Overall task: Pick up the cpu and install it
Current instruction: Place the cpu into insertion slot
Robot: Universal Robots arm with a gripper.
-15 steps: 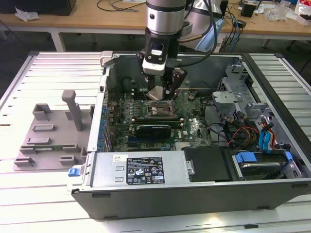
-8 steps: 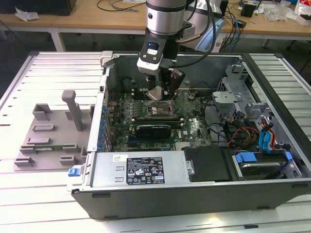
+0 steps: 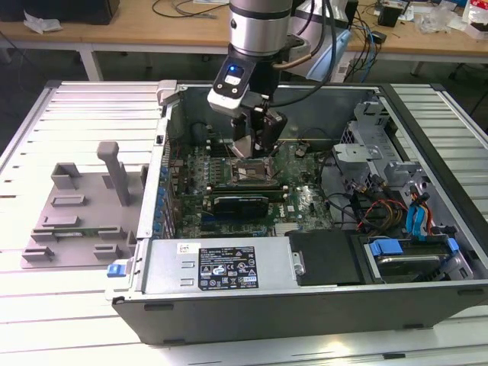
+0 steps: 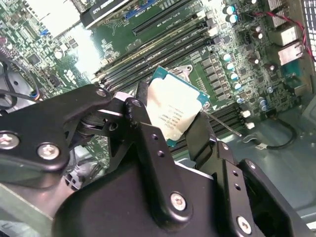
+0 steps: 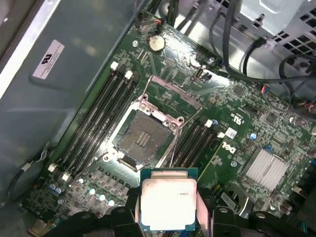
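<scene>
The jaws were clenched on the cpu (image 5: 169, 205), gripping it by two opposite edges with its silvery top plate facing the wrist cameras. It hung clear above the open socket (image 5: 145, 138) on the motherboard (image 5: 256, 123), off to one side of the socket's centre and not yet seated. The socket's load frame (image 5: 170, 96) stood hinged back on the side of the socket away from the chip, and a thin wire lever (image 5: 173, 145) slanted along the socket's edge. Banks of memory slots (image 5: 94, 118) flanked the socket on two sides. The main risk appeared to be alignment: if the chip came down rotated, offset or tilted against the socket, a corner could press on the fine contacts and bend them. The narrow edge grip might also let it slip, and the lever beside the socket could snag a descending jaw.
</scene>
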